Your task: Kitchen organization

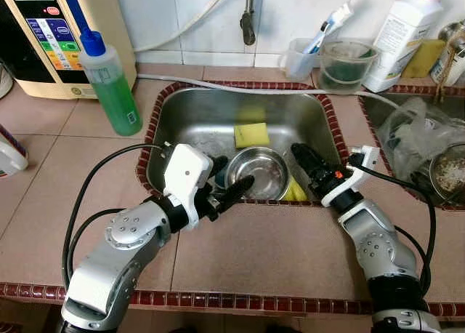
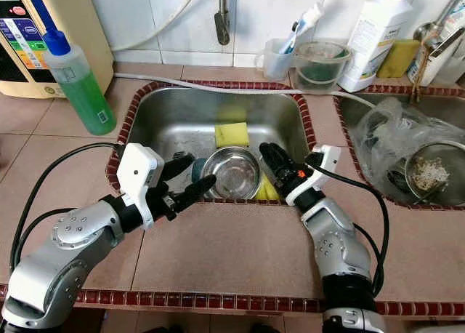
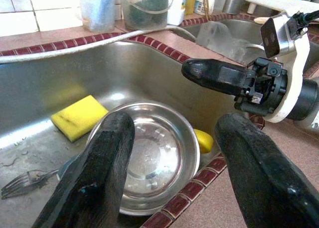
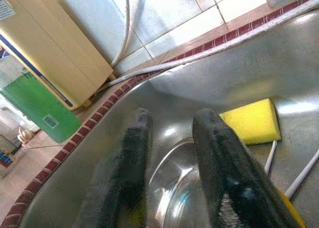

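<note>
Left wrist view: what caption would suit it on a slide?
Open left gripper poised over a steel bowl in the sink, yellow sponge beside it.

Steel bowl, sponges and fork in the sink

A round stainless-steel bowl [image 1: 256, 173] sits upright and empty on the floor of the steel sink [image 1: 190, 107], near its front wall. Just behind it lies a flat yellow sponge [image 1: 251, 134], a dark smudge along one edge. A second yellow piece [image 1: 295, 193] is wedged between the bowl and the sink's front right corner. A fork [image 3: 22, 180] lies flat on the sink floor beside the bowl.
</note>
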Motion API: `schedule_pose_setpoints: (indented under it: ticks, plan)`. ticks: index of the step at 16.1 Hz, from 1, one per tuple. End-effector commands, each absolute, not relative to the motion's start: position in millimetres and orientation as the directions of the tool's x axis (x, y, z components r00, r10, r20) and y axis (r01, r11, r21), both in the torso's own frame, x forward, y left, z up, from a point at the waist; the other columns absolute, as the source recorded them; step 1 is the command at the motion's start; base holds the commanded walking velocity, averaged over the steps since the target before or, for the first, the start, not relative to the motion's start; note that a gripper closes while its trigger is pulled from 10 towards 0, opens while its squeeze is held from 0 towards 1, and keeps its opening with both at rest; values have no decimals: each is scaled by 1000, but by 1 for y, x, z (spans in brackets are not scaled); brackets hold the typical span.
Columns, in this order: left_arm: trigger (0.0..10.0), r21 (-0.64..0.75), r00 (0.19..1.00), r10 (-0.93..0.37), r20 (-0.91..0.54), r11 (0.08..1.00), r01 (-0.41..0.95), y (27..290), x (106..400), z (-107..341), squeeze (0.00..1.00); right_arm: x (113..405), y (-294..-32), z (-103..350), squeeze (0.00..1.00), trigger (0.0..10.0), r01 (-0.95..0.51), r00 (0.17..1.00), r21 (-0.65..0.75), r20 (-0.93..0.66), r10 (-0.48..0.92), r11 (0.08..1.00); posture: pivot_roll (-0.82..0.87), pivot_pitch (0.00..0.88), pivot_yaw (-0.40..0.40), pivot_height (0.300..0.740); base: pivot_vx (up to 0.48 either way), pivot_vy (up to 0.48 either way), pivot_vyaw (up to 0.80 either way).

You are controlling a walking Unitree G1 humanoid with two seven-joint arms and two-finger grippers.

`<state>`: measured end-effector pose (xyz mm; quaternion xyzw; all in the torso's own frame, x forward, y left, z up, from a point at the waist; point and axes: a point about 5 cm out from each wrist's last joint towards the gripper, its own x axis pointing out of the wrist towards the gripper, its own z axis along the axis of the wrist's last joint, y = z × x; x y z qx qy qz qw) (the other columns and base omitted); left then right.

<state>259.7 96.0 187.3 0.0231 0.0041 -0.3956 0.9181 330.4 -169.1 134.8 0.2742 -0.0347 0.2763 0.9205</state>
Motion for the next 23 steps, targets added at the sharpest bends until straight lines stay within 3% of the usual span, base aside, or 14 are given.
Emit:
schedule_pose_setpoints:
  ticks: [1,6,8,12,14,16,19,23]
  plan:
    - [10000,51,684,-729,-19,682,729,97,259,191,0,332,-169,136,1000,10000,-533,841,503,226,492,680,-46,165,16,740,0,0,0]
    - [10000,41,711,-703,19,711,702,98,269,193,0,333,-165,155,1000,10000,-544,839,454,307,449,706,-54,108,3,740,0,0,0]
    - [10000,-48,786,-617,42,785,618,103,286,189,0,330,-157,159,1000,10000,-563,826,441,328,458,699,-79,64,-2,740,0,0,0]
    - [10000,-61,878,-478,26,876,478,105,306,181,0,321,-150,170,1000,10000,-513,851,422,364,379,747,-104,31,-5,740,0,0,0]
    - [10000,-83,887,-461,22,884,461,104,309,179,0,319,-153,167,1000,10000,-433,886,365,340,315,824,-105,17,-11,740,0,0,0]
    - [10000,-46,913,-408,7,912,408,99,320,162,0,316,-163,151,1000,10000,-228,956,241,239,170,943,-109,0,-20,740,0,0,0]
    - [10000,-106,938,-346,27,932,347,94,330,153,0,312,-171,149,1000,10000,-82,975,140,217,50,987,-121,0,-29,740,0,0,0]
    - [10000,-64,948,-304,99,948,310,98,334,143,0,306,-169,142,1000,10000,23,976,0,214,-22,1000,-134,0,-25,740,0,0,0]
